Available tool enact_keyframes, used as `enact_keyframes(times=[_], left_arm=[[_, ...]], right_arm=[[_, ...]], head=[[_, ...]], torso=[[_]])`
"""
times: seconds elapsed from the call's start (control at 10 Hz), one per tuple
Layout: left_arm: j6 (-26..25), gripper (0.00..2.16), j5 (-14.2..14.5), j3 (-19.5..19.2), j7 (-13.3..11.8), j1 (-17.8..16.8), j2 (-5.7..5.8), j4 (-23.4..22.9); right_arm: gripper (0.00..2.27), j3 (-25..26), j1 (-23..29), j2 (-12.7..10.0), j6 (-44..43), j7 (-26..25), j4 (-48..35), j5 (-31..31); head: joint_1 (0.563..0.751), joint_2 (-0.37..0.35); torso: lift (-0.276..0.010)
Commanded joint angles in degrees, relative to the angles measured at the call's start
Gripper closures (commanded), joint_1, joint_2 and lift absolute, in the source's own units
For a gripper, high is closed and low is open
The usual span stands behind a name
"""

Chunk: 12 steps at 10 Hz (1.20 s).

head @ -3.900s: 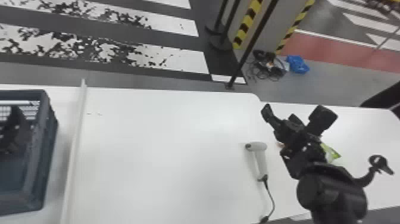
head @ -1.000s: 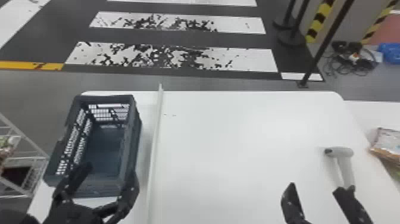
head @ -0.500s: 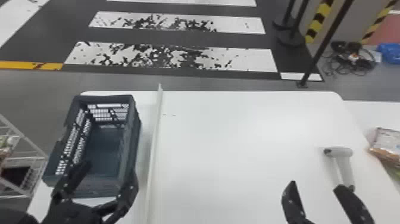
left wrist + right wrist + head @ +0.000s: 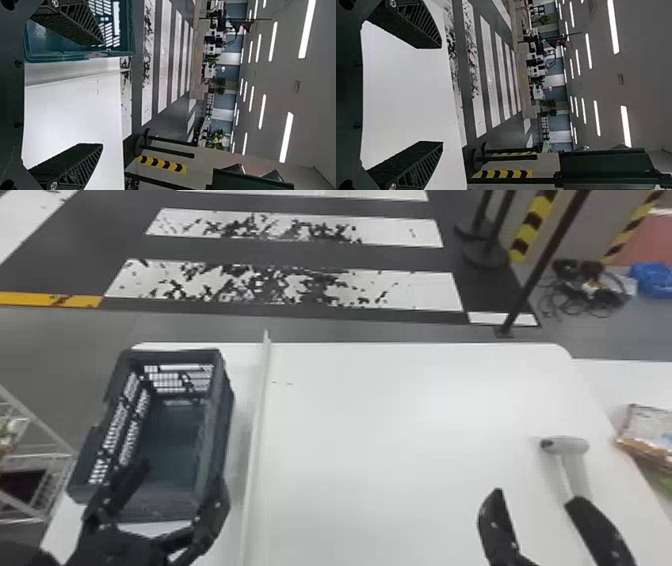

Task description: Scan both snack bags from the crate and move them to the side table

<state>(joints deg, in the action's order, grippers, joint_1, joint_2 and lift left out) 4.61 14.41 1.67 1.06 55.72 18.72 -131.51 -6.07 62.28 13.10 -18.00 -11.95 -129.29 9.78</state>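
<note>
And the black left gripper [image 4: 181, 475] and black right gripper [image 4: 536, 497] hang open, empty, low in frame, seemingly because the crinkled white-and-orange plastic snack bag [image 4: 650, 431] lies delivered, far right!

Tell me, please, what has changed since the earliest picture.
The head view has swung to the robot's left. The right hand has drawn back toward the robot from beside the snack bag; the left hand seems to have moved back to the crate's near end. Crate, bag and scanner stayed put.
</note>
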Motion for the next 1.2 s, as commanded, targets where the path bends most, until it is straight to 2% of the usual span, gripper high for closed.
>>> enact_keyframes(times=[0.0,1.1], left_arm=[[0.00,0.07,0.00,0.00,-0.10,-0.09,0.00,0.02],[0.00,0.07,0.00,0.09,-0.54,-0.09,0.00,-0.06]], right_arm=[[0.06,0.01,0.12,0.00,-0.32,0.00,0.00,0.06],[0.08,0.89,2.06,0.00,-3.13,0.08,-0.53,1.64]], head=[[0.695,-0.037],[0.695,-0.067]], torso=[[-0.029],[-0.029]])
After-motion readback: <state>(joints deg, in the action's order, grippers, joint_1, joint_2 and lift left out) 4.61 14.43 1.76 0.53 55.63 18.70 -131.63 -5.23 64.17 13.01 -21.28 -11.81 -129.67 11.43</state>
